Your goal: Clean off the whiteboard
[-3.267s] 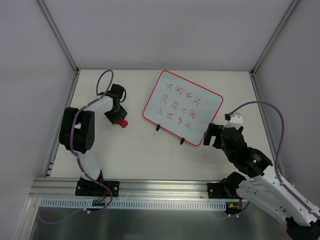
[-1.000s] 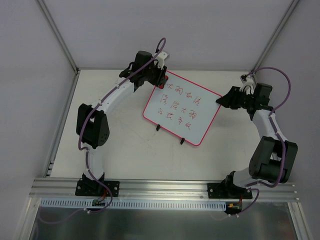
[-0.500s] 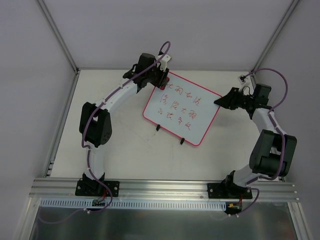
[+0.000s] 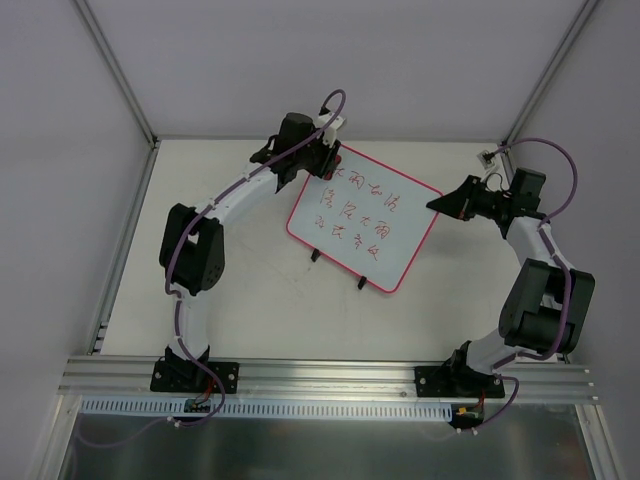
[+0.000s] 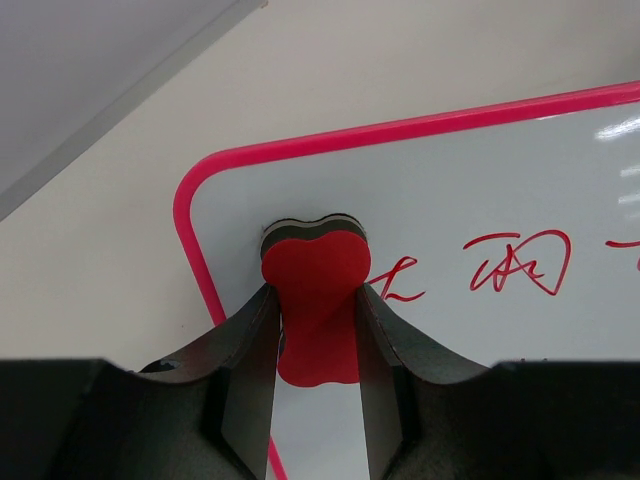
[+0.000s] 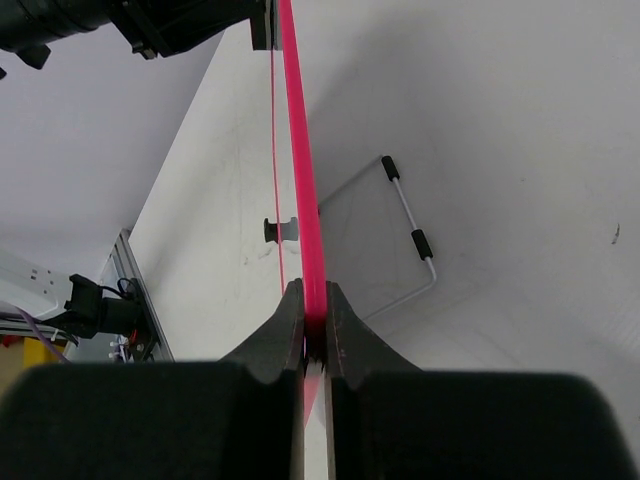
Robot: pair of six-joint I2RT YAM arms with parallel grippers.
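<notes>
Red and waisted like a bone, the eraser (image 5: 310, 262) is pinched at its narrow middle by the left gripper (image 5: 315, 292), whose matte black jaws stand narrow on it. A dark felt layer shows under the eraser's far lobe, which lies flat against the whiteboard (image 5: 480, 180) just inside the board's rounded 11 o'clock corner. Red writing (image 5: 515, 270) starts just beside it, toward 3 o'clock.

The right gripper (image 6: 313, 300) has its jaws nearly together, clamped on the board's thin pink frame, seen edge-on from the wrist. Beside that edge are a small black foot (image 6: 275, 230) and a thin wire loop (image 6: 410, 240) with two black sleeves.

From above, the board is a glossy white rectangle with rounded corners, turned askew near the middle of the table (image 4: 250, 290), a little toward 12 o'clock. Three rows of red handwriting cover its face. Two black feet (image 4: 316, 255) sit on its 6 o'clock edge. The left gripper meets it at 11 o'clock and the right gripper holds its 3 o'clock corner.

The table is a pale, matte cream sheet with faint scuffs. Plain grey-white walls (image 4: 330, 60) close it in on three sides, joined by slim metal posts. A ribbed aluminium rail (image 4: 330, 375) runs along the 6 o'clock edge and carries both arm bases. The arms are white with black joints, and purple cables loop along them.
</notes>
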